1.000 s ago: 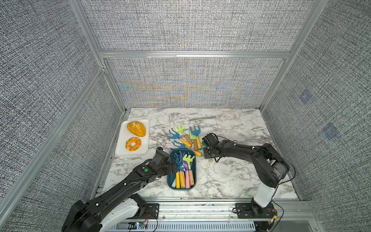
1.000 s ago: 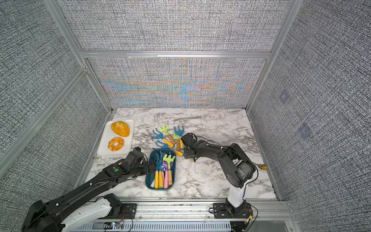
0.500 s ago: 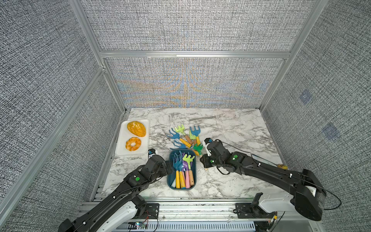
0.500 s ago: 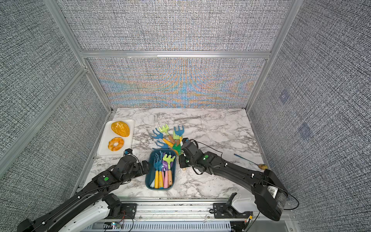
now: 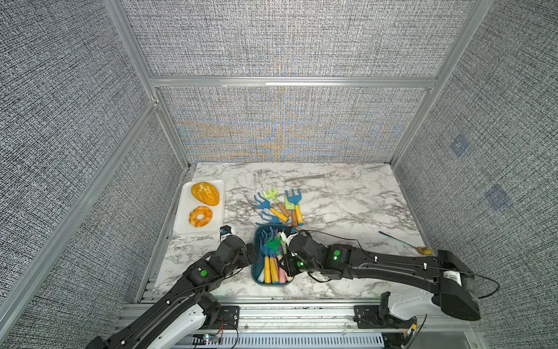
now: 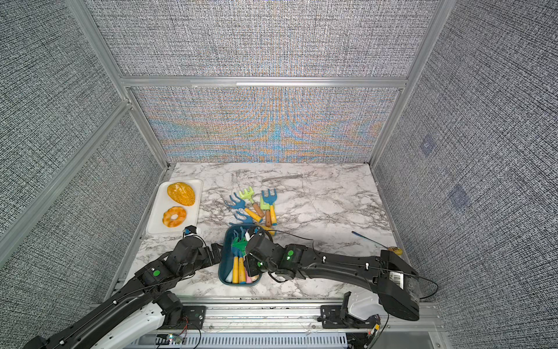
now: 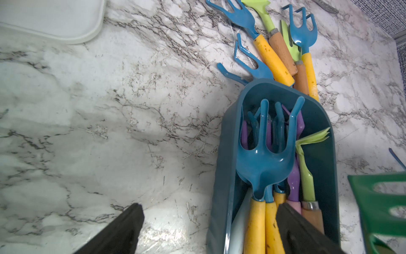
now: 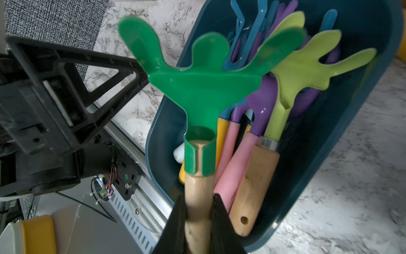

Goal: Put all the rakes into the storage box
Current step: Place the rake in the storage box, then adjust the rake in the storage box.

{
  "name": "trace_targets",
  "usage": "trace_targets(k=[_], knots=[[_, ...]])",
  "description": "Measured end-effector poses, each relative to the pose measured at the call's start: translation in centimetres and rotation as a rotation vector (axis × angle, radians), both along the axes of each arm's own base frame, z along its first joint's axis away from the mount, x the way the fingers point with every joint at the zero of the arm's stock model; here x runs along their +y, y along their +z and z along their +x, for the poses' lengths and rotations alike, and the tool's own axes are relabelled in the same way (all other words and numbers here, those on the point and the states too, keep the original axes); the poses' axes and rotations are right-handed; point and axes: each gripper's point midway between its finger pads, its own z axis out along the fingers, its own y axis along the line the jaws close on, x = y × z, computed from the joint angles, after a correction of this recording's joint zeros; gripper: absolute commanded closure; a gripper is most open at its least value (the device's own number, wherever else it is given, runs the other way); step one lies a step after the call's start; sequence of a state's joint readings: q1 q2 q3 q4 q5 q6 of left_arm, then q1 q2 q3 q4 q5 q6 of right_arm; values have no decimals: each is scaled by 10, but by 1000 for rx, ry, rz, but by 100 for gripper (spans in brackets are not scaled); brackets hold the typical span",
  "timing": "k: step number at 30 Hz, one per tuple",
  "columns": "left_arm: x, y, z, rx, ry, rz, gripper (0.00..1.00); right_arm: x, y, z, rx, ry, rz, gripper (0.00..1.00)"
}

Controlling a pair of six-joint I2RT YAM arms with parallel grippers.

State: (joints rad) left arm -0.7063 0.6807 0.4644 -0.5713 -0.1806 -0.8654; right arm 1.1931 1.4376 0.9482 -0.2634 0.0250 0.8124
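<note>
Nearest to you, your right gripper point(image 8: 198, 211) is pinching the wooden handle of the green rake point(image 8: 204, 72), with the jaws nearly shut and pressing the handle from both sides. You are gripping low on the handle, probably so that the head leads and the fingers are staying clear of the pile. The rake is hanging over the storage box point(image 8: 329, 176), roughly in line with the handles lying there. It is not resting in the box yet, and I cannot tell whether it is touching the tools beneath.

Just beside it, your left gripper point(image 7: 208, 209) is standing wide open and holding nothing. One finger is sitting outside the box wall and one over the contents, so you appear to be guarding the box against sliding.

Inside the box, a blue rake point(image 7: 265, 154) and several others are lying with their heads pointing away from you, which is leaving little free room.

Beyond the box's far end, a cluster of loose rakes point(image 5: 280, 205) is waiting on the marble table point(image 5: 347, 211), one touching the box. Further left, the white tray point(image 5: 181, 223) is carrying a bread roll point(image 5: 205, 193) and a donut point(image 5: 200, 216), well apart from your work.
</note>
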Motion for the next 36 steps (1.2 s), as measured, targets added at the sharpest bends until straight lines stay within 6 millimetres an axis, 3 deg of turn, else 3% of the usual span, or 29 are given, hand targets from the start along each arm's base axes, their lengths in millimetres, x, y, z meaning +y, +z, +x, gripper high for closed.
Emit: trace_targets(k=[6,8,13,16,25,36], knots=[[0,0,0,-2,0,-2,1,9,-19,3,15,-31,-46,100],[0,1,0,-3,0,-3,1,12,-24,3,24,-44,-55,81],[-2,-4,-1,15,-6,4,1,12,-29,6,31,-75,-65,52],[-7,-10,0,45,-20,8,1,15,-19,11,16,-96,-45,45],[-29,-19,3,117,-78,-17,1,7,-1,17,-22,-116,-6,51],[-39,-17,7,123,-107,-29,1,7,-45,-6,46,-3,-109,62]])
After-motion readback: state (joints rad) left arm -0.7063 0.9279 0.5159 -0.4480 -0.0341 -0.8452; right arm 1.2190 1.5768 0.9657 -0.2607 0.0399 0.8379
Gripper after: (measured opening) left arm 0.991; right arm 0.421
